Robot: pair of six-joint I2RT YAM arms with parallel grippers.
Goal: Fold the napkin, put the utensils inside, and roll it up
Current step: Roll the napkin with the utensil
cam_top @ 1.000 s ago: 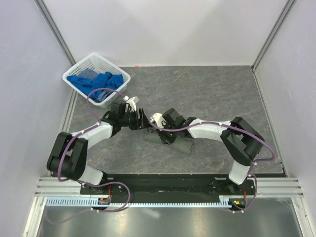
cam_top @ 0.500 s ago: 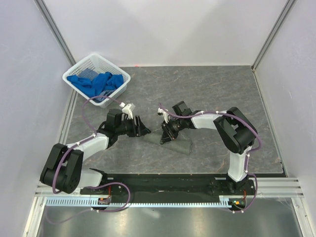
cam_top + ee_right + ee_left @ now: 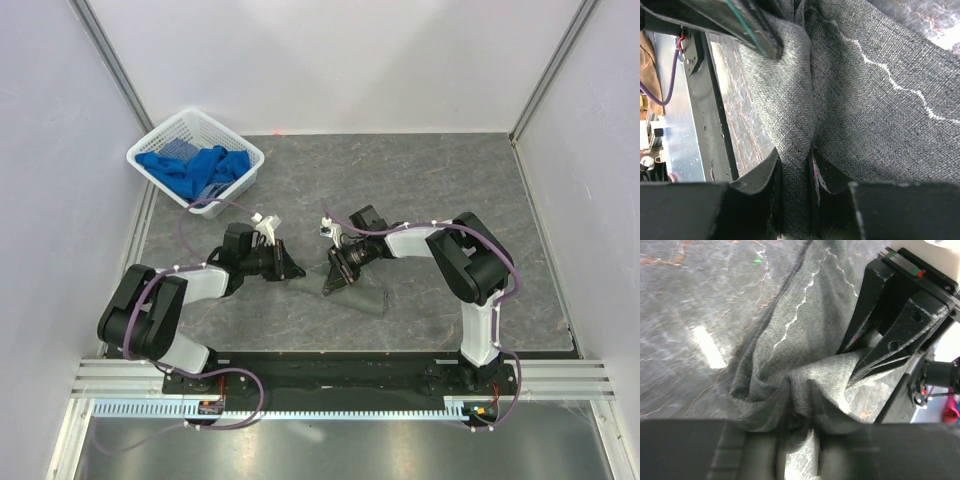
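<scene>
The dark grey napkin [image 3: 362, 294] lies bunched in a narrow bundle in the middle of the table, between the two arms. My left gripper [image 3: 291, 269] is at its left end. In the left wrist view a ridge of the napkin [image 3: 805, 330] is squeezed between the left gripper [image 3: 800, 412]. My right gripper [image 3: 336, 276] comes in from the right and is shut on a fold of the napkin [image 3: 880, 100], pinched tight between the right gripper [image 3: 795, 165]. The two grippers face each other, a short way apart. The utensils are hidden.
A white basket [image 3: 155, 132] holding bright blue cloths [image 3: 200, 165] stands at the back left of the table. White walls close in the table on three sides. The black base rail [image 3: 340, 365] runs along the near edge.
My left gripper has come down and to the right onto the napkin's left end and closed on it. The right arm's elbow has swung in; its gripper stays on the cloth.
</scene>
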